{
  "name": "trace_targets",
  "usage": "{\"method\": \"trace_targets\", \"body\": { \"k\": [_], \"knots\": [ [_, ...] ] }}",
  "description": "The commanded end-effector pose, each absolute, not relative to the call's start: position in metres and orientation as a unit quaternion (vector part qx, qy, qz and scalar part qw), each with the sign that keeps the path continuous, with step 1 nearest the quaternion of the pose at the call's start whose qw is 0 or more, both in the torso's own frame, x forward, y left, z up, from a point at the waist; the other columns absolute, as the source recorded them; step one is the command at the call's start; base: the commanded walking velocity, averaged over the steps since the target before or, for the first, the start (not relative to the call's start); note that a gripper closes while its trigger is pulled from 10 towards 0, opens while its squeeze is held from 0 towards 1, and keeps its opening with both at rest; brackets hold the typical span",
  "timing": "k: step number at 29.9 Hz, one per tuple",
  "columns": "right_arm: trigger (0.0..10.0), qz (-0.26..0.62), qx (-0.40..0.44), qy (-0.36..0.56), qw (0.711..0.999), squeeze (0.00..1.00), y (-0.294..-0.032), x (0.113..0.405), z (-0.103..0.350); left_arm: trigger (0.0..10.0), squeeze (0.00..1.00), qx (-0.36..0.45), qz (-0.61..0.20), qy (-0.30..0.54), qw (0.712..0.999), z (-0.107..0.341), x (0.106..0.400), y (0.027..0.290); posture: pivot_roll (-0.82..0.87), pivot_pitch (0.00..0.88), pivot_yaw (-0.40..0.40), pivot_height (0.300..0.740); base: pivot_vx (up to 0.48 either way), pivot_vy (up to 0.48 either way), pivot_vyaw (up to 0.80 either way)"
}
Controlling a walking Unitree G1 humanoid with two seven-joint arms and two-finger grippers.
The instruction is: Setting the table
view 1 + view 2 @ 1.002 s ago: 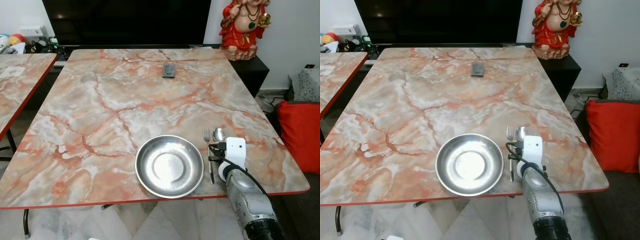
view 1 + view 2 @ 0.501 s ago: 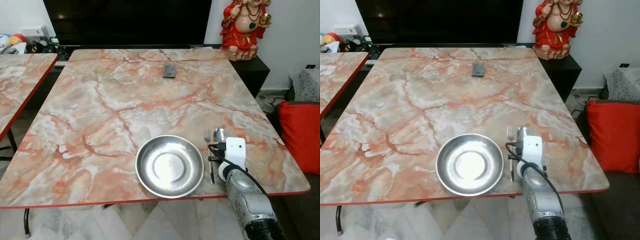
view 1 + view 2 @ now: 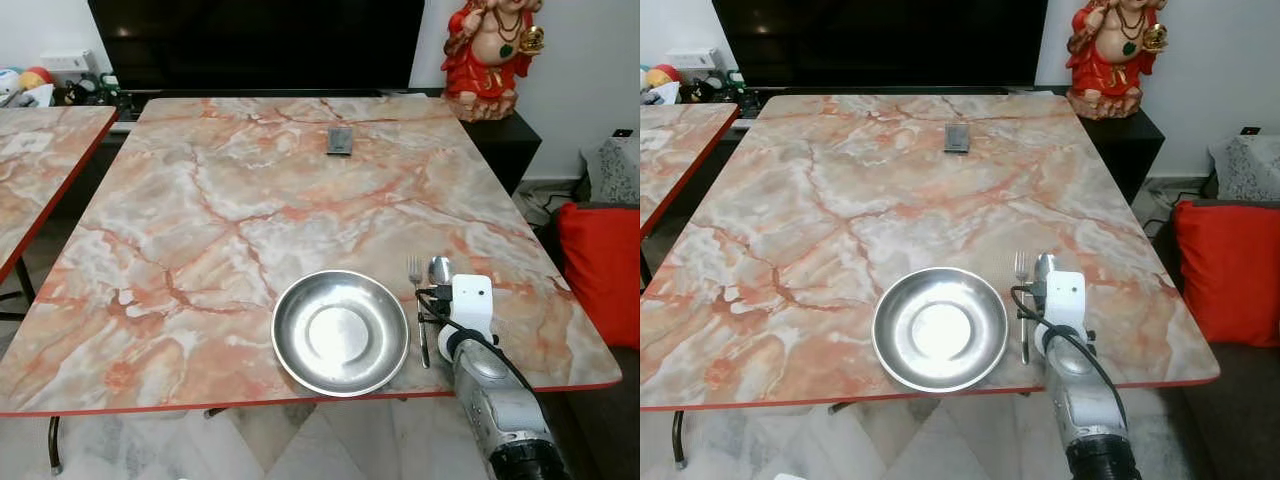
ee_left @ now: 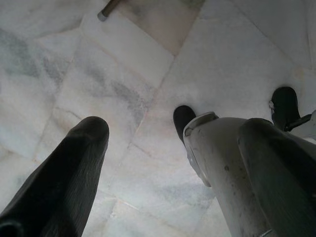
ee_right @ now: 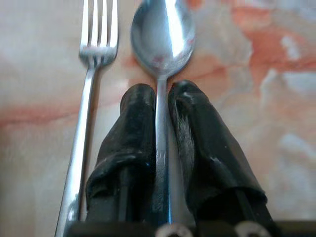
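A round steel plate [image 3: 340, 332] sits near the front edge of the marble table [image 3: 250, 200]. Right of it lies a fork [image 3: 417, 300], tines pointing away from me. Beside the fork lies a spoon [image 5: 163, 34], bowl away from me. My right gripper [image 5: 162, 98] is shut on the spoon's handle, low over the tabletop, and the white wrist block [image 3: 470, 302] hides the handle in the eye views. My left gripper [image 4: 148, 128] hangs idle over the pale floor, its two fingers [image 4: 74, 158] wide apart.
A small dark flat object [image 3: 339, 140] lies at the table's far middle. A red figurine [image 3: 490, 50] stands on a dark cabinet behind. A red cushion [image 3: 600, 265] is at the right, a second marble table [image 3: 40, 170] at the left.
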State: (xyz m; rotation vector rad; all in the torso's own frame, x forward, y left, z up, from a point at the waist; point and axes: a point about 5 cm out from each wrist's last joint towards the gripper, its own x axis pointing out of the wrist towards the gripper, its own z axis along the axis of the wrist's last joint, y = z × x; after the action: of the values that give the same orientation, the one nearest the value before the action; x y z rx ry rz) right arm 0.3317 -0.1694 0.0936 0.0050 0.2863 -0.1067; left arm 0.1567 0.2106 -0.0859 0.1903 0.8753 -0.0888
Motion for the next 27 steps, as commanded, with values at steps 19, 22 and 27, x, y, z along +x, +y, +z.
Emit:
{"method": "trace_targets", "body": {
  "k": [19,22,27],
  "knots": [
    [10.0,-0.047,0.029,0.017,0.998,0.00,-0.167,0.331,0.122,10.0,0.00,0.091,-0.036,0.444,0.891,-0.091,0.145,0.210,0.02,0.092,-0.015,0.740,0.000,0.000,0.00],
    [10.0,-0.035,0.028,-0.005,0.999,0.00,-0.168,0.329,0.127,10.0,0.00,0.091,-0.034,0.442,0.892,-0.091,0.145,0.210,0.01,0.085,-0.016,0.740,0.000,0.000,0.00],
    [10.0,-0.030,0.033,-0.050,0.998,0.00,-0.172,0.328,0.138,10.0,0.00,0.091,-0.032,0.443,0.891,-0.091,0.145,0.212,0.01,0.074,-0.016,0.740,0.000,0.000,0.00]
  ]
}}
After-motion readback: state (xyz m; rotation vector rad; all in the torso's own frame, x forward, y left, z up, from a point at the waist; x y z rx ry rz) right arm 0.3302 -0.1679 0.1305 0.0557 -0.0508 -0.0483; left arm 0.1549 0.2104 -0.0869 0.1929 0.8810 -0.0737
